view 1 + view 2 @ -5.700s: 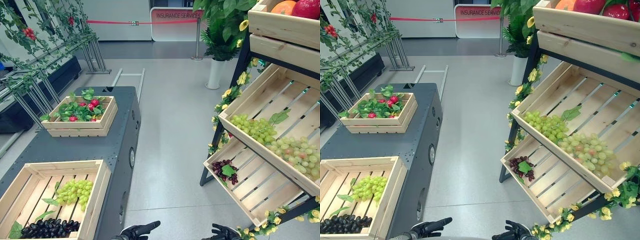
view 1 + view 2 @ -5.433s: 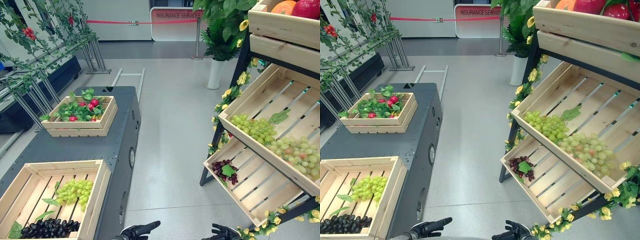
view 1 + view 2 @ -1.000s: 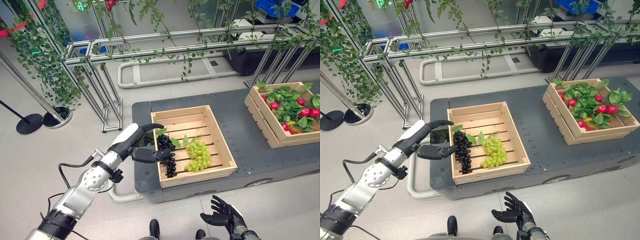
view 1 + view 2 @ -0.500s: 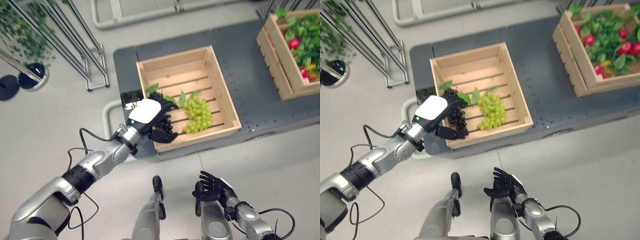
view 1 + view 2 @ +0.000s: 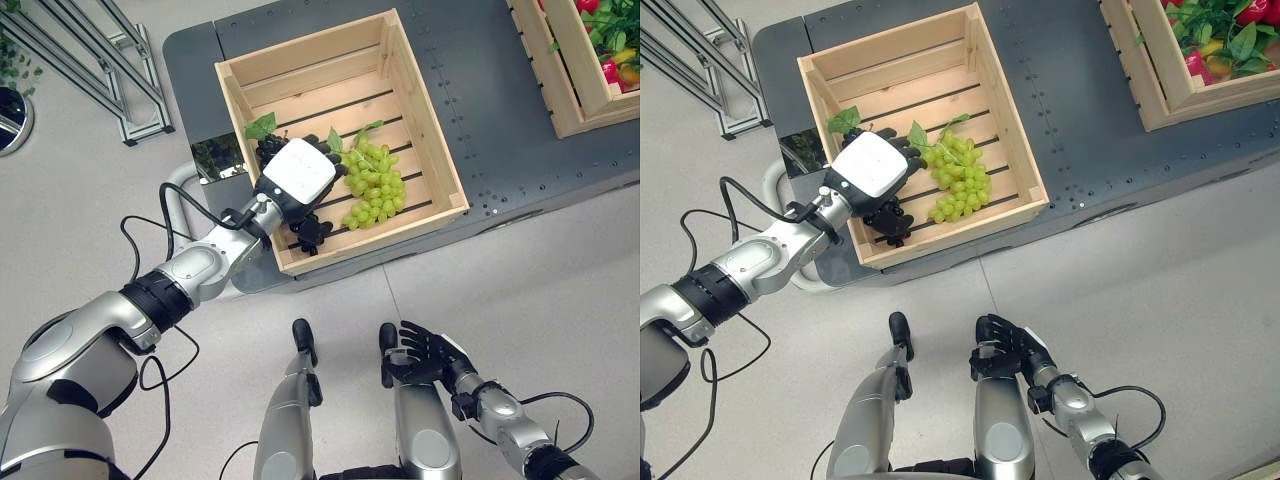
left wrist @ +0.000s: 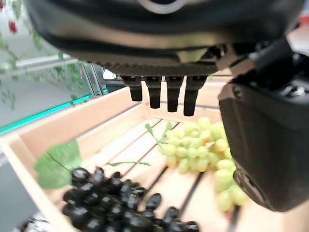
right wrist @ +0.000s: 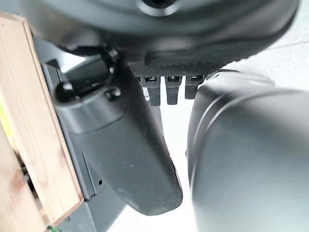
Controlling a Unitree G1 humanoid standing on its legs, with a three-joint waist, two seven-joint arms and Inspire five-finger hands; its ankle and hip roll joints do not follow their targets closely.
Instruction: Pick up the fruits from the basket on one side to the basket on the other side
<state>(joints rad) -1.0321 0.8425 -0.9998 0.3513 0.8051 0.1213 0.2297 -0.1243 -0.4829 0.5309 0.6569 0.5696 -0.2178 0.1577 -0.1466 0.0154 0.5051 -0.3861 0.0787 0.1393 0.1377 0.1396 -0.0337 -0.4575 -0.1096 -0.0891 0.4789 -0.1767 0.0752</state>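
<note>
**Left robot hand over the dark grapes, nothing lifted**

The left robot hand (image 5: pixel 297 178) is reaching into the wooden crate (image 5: pixel 420 120) on the dark surface (image 5: pixel 480 110), sitting right over the bunch of dark grapes (image 6: pixel 116 205) at the crate's left side. From the wrist cam its fingers (image 6: pixel 169 96) look relaxed and spread apart, thumb off to the side, not wrapped around anything. The dark grapes are lying on the crate's slats below the palm, with a green leaf (image 6: pixel 58 162) beside them. Can't really tell if the fingertips are touching the bunch or just above it.

The green grapes (image 5: pixel 372 185) are in the same crate, just to the right of the hand, also resting on the slats.

The right robot hand (image 5: pixel 420 352) hangs low in front of the robot, over the floor, fingers loose and apart, holding nothing.

A second crate (image 5: pixel 560 70) with red fruit and leaves sits on the same surface, well apart to the right.
</note>
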